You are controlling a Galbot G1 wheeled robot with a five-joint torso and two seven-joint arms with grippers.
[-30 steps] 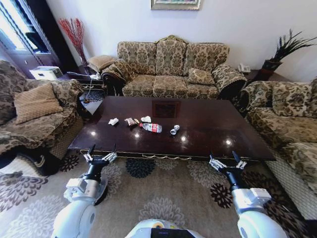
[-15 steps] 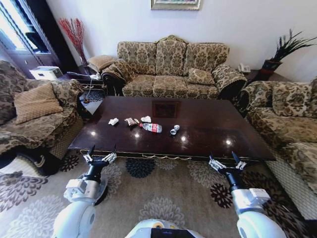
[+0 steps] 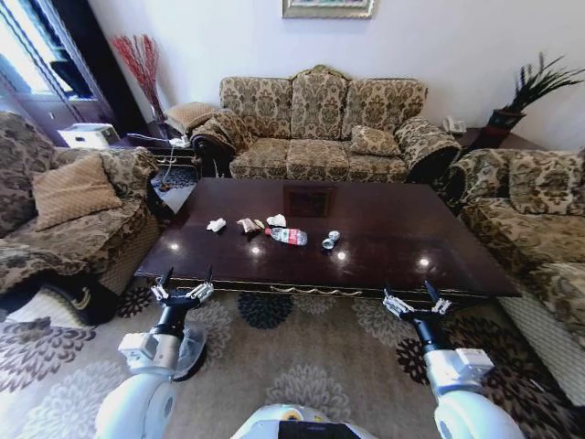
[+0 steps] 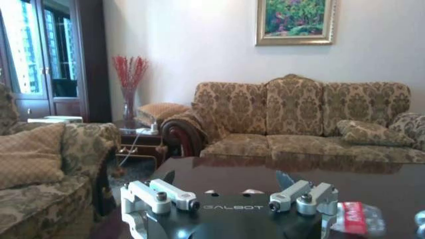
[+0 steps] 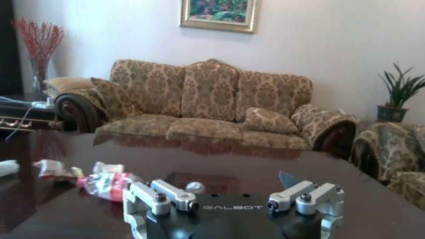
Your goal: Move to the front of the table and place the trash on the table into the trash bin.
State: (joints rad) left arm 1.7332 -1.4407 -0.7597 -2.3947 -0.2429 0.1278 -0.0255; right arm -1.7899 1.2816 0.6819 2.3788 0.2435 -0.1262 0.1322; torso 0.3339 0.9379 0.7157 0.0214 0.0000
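Both sets of fingers stood spread and empty: the left gripper [image 3: 183, 285] and the right gripper [image 3: 416, 299] hung low in front of the near carved edge of the large dark glossy reddish-brown wooden table [image 3: 393, 247], holding nothing. The trash lay in a loose row near the middle of the tabletop, well apart from either gripper: a crumpled white tissue [image 3: 216, 224], a brownish wrapper [image 3: 247, 224], another white tissue [image 3: 275, 219], a clear plastic bottle with a red label [image 3: 290, 236] lying on its side, and a small crushed silvery can [image 3: 329, 240]. The tissues and wrapper would likely be featherlight and soft, best pinched across their bulk; the bottle looked light, smooth and prone to roll, so a grip across its labelled middle seemed soundest.
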